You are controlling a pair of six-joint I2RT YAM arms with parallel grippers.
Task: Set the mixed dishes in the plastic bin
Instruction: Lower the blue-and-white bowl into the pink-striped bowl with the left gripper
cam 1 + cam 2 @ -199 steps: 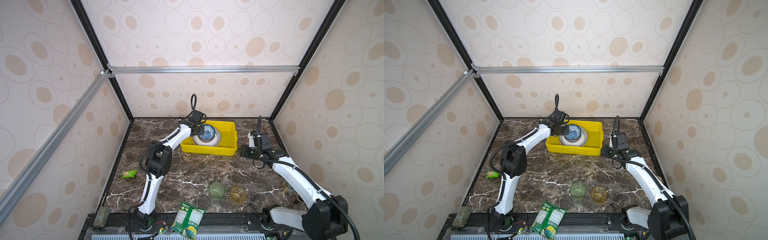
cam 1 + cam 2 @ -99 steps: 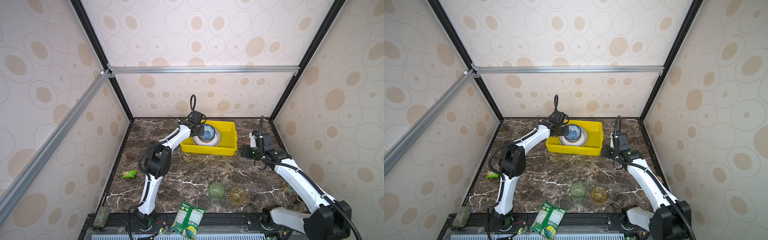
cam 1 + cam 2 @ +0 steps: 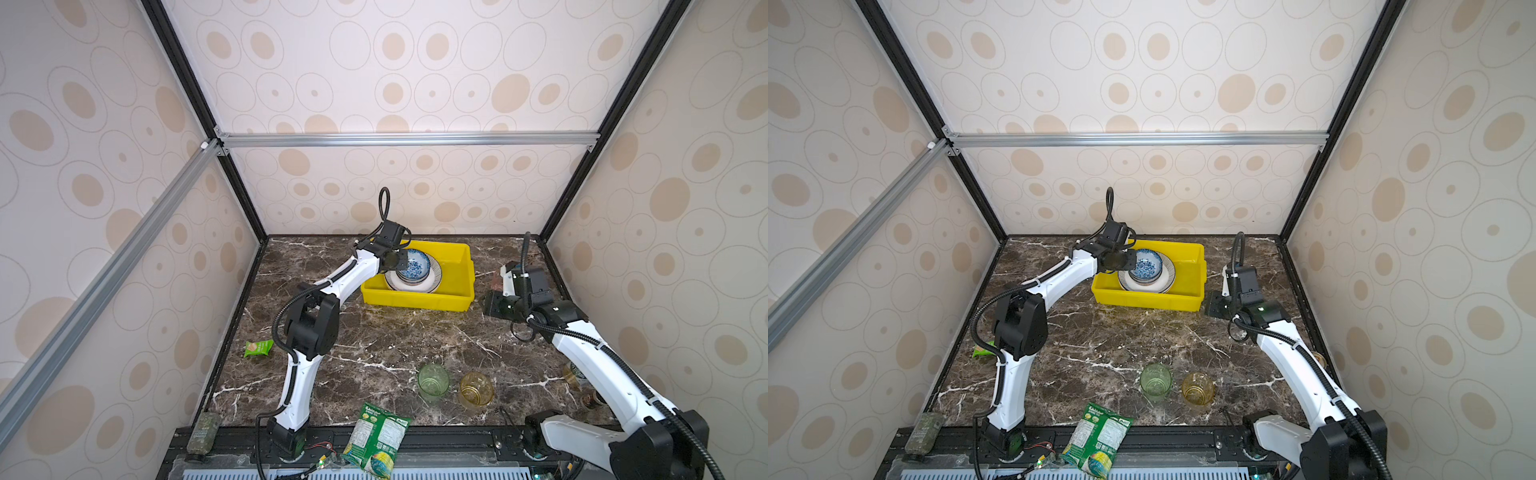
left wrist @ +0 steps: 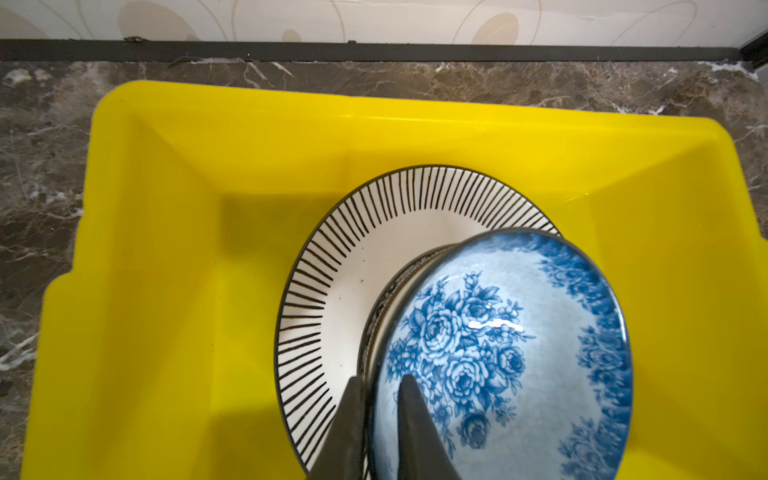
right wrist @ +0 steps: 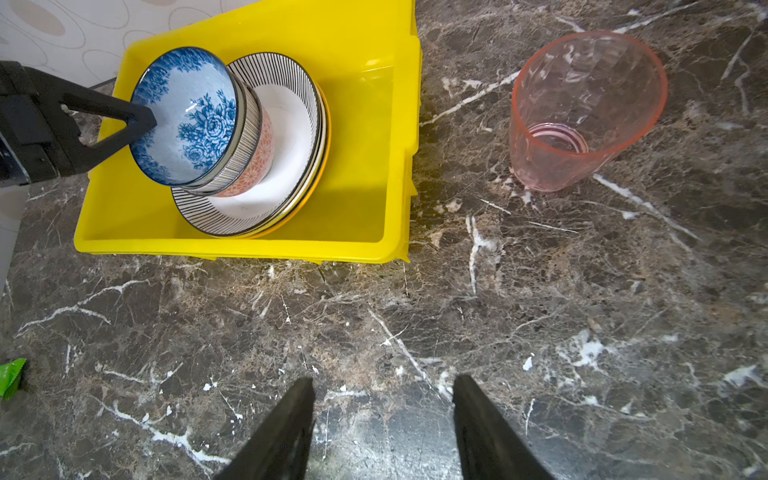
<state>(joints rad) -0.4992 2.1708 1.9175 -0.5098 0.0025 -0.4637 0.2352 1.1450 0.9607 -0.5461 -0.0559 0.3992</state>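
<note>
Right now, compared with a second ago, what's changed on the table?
Little. The right arm swung slightly toward the right wall; the right end effector is open and empty. The left end effector stays at the bowl's rim in the bin; any release is too small to see. The dish stack, green glass and amber glass kept their places.
</note>
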